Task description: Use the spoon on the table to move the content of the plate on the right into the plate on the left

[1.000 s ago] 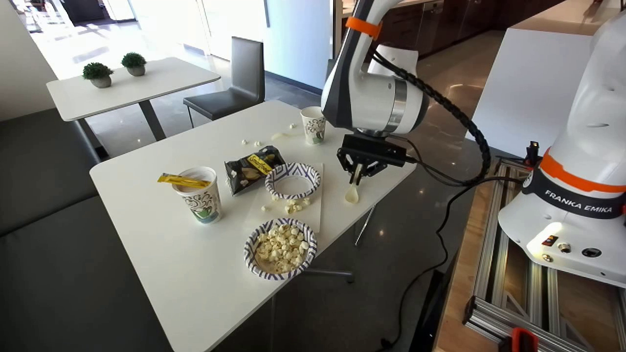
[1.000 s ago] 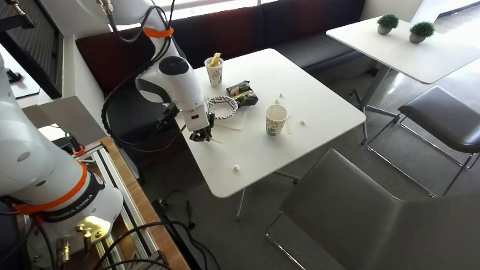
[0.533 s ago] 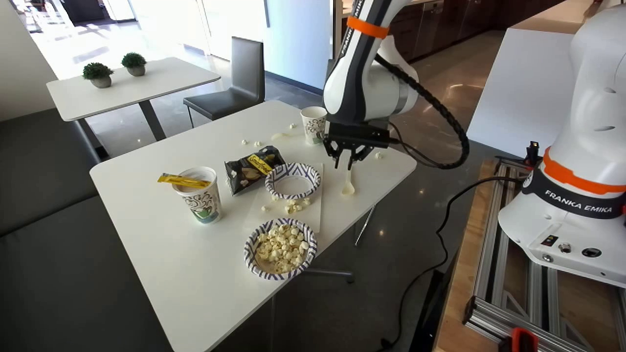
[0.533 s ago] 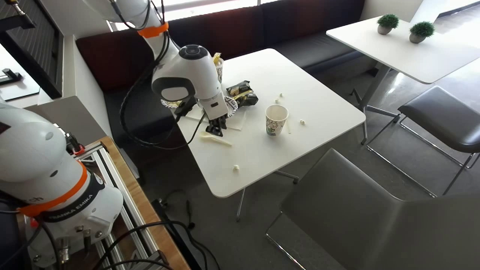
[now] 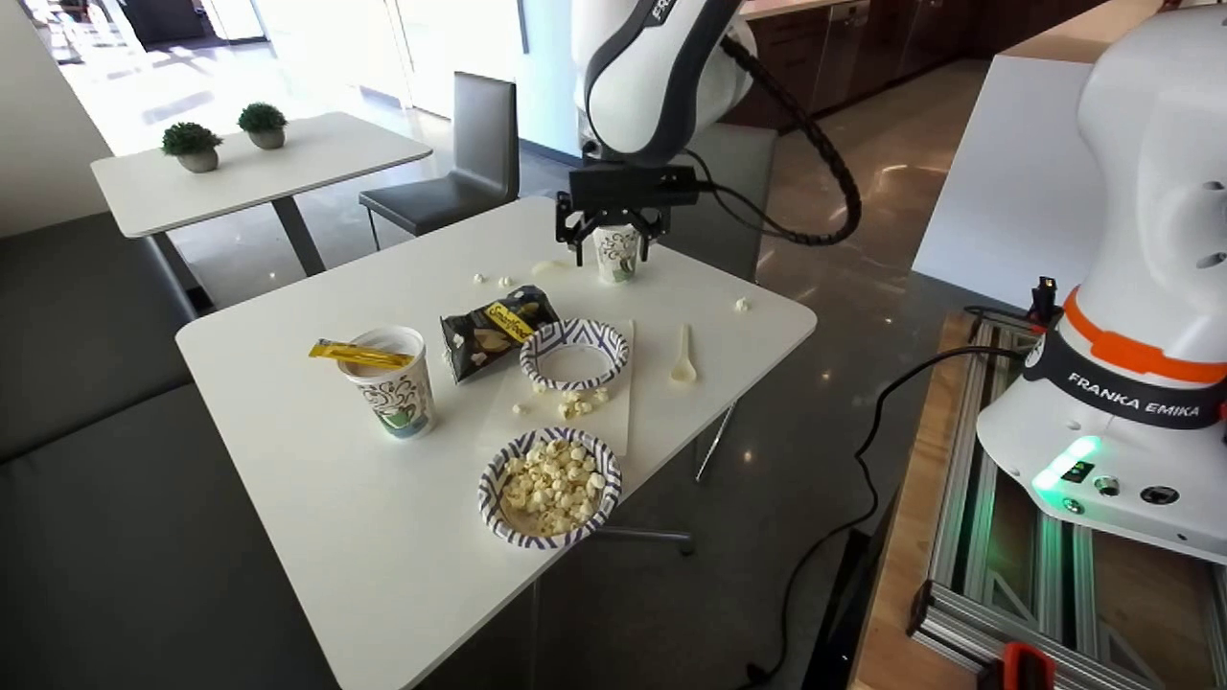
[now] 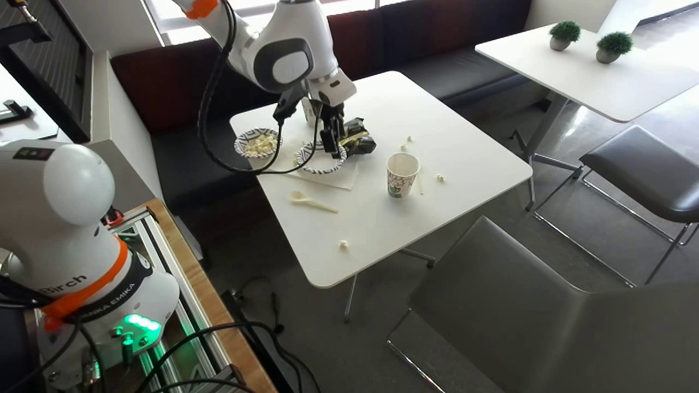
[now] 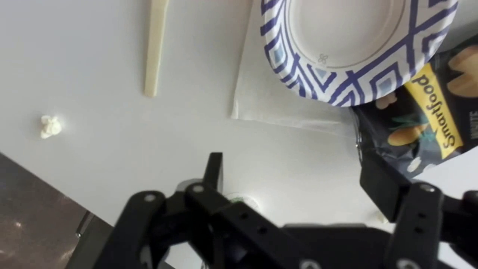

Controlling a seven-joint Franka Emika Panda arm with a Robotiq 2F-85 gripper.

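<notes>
The pale spoon (image 5: pixel 683 369) lies flat on the white table, and its handle (image 7: pixel 155 48) shows in the wrist view. A patterned plate full of popcorn (image 5: pixel 489 489) stands near the table's edge. The other plate (image 5: pixel 575 364), same pattern, looks empty inside; in an exterior view the popcorn plate's rim (image 6: pixel 240 148) is left of it. My gripper (image 5: pixel 612 257) hangs above the table, away from the spoon. Wide apart in the wrist view, the gripper's (image 7: pixel 291 160) fingers hold nothing between them. In an exterior view the gripper overlaps the empty plate (image 6: pixel 321 162).
A paper cup (image 6: pixel 401 180) stands farther along the table. Another cup with yellow packets (image 5: pixel 395 402) and a black snack bag (image 5: pixel 494 340) are beside the plates. Loose popcorn (image 5: pixel 575 407) lies on a napkin (image 5: pixel 613 426). A grey chair (image 6: pixel 491 289) borders the table.
A second ago my gripper was shut on the spoon's handle. It has opened, leaving the spoon lying on the table, then risen and moved away from it.
</notes>
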